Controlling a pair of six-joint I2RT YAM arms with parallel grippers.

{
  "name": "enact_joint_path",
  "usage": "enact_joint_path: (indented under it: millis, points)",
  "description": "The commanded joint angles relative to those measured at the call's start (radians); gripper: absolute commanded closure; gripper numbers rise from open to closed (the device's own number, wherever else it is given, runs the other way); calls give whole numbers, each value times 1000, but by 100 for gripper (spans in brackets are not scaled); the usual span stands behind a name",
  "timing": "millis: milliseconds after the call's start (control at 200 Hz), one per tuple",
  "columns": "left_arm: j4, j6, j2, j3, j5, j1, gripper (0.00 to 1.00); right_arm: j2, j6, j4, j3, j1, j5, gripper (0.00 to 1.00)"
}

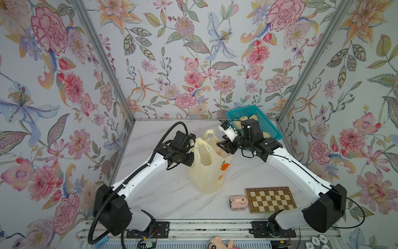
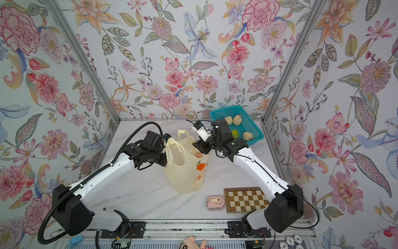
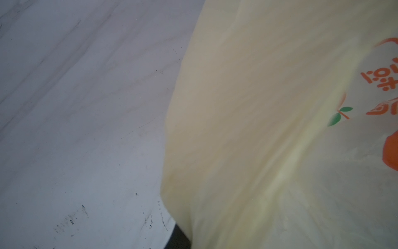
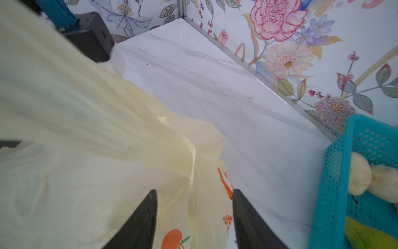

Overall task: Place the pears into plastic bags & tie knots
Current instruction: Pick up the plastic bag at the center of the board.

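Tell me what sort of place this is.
Likely a robot test booth: floral-papered walls box in a marble-look tabletop, two arms mount on a front rail, and a chessboard and teal basket sit as props.

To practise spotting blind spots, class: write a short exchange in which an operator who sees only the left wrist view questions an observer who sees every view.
Operator: I see only the bag and the table. Where are the pears?
Observer: Four show in the basket at the back right.
Operator: Is the right hand gripping the bag?
Observer: No, it is open, with its fingers astride a fold of the bag.
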Motion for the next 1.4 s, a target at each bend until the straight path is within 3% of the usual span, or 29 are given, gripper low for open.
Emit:
enact_joint_path:
  millis: [0,115,250,380,490,631,731,821,1066,1246,1396]
  points:
    - [9,16,-24,36,6,-7,87,18,-29,62,3,-14,-106,54]
    - [27,23,-32,40,5,-7,79,23,-27,95,-10,-27,-117,78]
    - [70,52,-37,55,-22,-7,51,24,-26,112,-17,-48,-135,100]
    - [124,127,-17,103,-65,-6,31,26,-24,112,-23,-67,-177,100]
    - [183,216,14,143,-58,-4,26,27,-19,112,-30,-77,-193,100]
    - [294,317,38,145,29,-5,23,30,-9,114,-37,-89,-215,100]
    - [352,365,63,144,84,1,29,26,-8,113,-44,-95,-219,100]
    - [383,378,84,142,137,25,42,22,-6,114,-51,-106,-221,100]
    - [476,369,86,82,334,70,68,-1,11,145,-83,-124,-256,100]
    - [498,353,93,62,368,76,84,-11,27,212,-114,-126,-308,72]
    - [499,351,95,58,387,80,94,3,22,259,-111,-131,-338,60]
